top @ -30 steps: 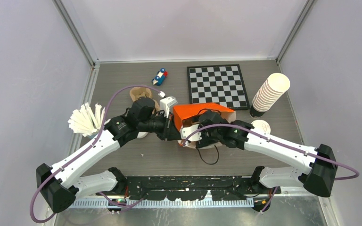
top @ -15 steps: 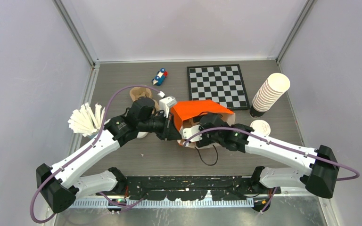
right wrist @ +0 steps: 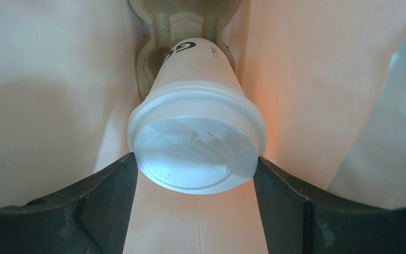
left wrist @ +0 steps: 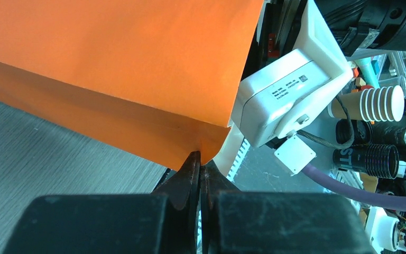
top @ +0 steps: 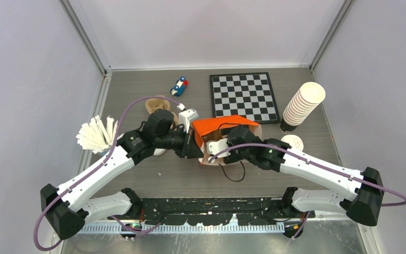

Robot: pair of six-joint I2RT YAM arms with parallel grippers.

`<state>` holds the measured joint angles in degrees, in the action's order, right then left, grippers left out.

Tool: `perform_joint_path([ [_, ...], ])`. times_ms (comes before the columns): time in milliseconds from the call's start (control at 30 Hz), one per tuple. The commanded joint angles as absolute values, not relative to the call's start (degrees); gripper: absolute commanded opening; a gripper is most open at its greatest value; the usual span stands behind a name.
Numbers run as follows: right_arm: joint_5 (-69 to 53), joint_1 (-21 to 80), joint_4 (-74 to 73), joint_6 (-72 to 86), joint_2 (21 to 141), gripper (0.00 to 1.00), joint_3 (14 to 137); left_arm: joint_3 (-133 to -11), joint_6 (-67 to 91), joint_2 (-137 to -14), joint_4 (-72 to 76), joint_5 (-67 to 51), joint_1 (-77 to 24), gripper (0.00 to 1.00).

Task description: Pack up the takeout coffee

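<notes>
One bag [top: 223,125], one takeout coffee [right wrist: 198,138]

The takeout coffee [right wrist: 193,79], a small white paper cup under a white sip lid [right wrist: 197,153], is being held base-first inside the orange paper bag [right wrist: 306,79]. The lid rim is being clasped by fingers [right wrist: 105,196], with the base at a pulp carrier [right wrist: 185,21].

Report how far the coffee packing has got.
Done: the left gripper pinches the orange paper bag by its edge, holding the mouth open. In hand: the right gripper grips the lidded takeout coffee inside the bag, its base at the pulp carrier. Left: release the coffee and withdraw; whether it is fully seated I cannot tell.
</notes>
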<state>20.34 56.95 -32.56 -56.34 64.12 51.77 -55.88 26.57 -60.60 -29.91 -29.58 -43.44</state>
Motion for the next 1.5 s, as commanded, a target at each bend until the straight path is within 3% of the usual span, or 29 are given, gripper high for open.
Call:
perform_joint_path([
  [0,22.9,57.1,-33.9,-56.4,63.0,0.56,53.1,-56.1,25.7,-59.3,-29.3,-30.7,-43.6,0.0],
  [1467,22.8,54.1,-24.9,-51.9,69.3,0.56,47.8,-55.0,27.1,-58.4,-28.1,-31.2,-43.6,0.0],
])
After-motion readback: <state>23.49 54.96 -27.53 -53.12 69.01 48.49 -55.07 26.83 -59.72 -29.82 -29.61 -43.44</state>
